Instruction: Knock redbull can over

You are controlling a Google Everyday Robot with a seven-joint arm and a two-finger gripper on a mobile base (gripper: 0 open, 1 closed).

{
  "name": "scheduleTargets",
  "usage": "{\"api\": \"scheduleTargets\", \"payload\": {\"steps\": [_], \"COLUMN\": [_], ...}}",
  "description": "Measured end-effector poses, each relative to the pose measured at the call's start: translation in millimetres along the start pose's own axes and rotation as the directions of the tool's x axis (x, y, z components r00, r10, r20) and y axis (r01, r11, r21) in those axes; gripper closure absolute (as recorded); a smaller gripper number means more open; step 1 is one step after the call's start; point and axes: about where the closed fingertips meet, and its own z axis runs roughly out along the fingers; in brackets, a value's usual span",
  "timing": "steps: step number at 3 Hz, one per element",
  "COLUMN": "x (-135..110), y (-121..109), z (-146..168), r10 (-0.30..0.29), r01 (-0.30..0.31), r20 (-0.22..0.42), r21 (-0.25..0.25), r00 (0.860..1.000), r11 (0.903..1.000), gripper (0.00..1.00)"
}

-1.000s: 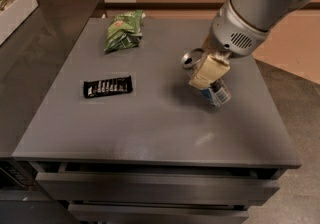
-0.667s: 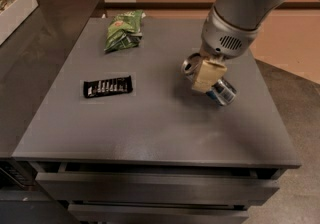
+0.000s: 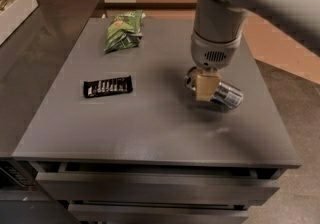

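The redbull can [image 3: 229,96] lies on its side on the grey table [image 3: 150,128], right of the middle. Its silver top [image 3: 189,79] points left and its blue lower part points to the lower right. My gripper [image 3: 206,89] hangs straight down from the big grey arm and sits right over the can's middle, hiding that part. I cannot see whether it touches the can.
A flat black snack bar [image 3: 107,86] lies left of the middle. A green crinkled bag [image 3: 123,30] lies at the back. A white bin [image 3: 15,3] stands on the dark counter at far left. Drawers [image 3: 150,188] sit under the table's front edge.
The can has gone from leaning under the gripper to lying flat, its bottom swung to the lower right. The arm has shifted over the can and stands more upright.
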Motion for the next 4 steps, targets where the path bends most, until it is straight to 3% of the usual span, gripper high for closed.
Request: {"api": "scheduleTargets", "payload": {"steps": [1, 2, 3, 4], "x": [-1.1, -1.5, -2.1, -2.2], "y": [2.5, 1.1, 0.2, 0.2], "z": [13.4, 13.1, 13.1, 13.1], "r10": [-0.03, -0.028, -0.028, -0.028], "r01": [0.03, 0.029, 0.028, 0.028], "r20": [-0.059, -0.053, -0.049, -0.049], "r21": [-0.001, 0.007, 0.013, 0.013], "r00": [0.998, 0.998, 0.998, 0.998], "r11": [0.9995, 0.9996, 0.9995, 0.9995], "gripper": [0.36, 0.13, 0.0, 0.0]}}
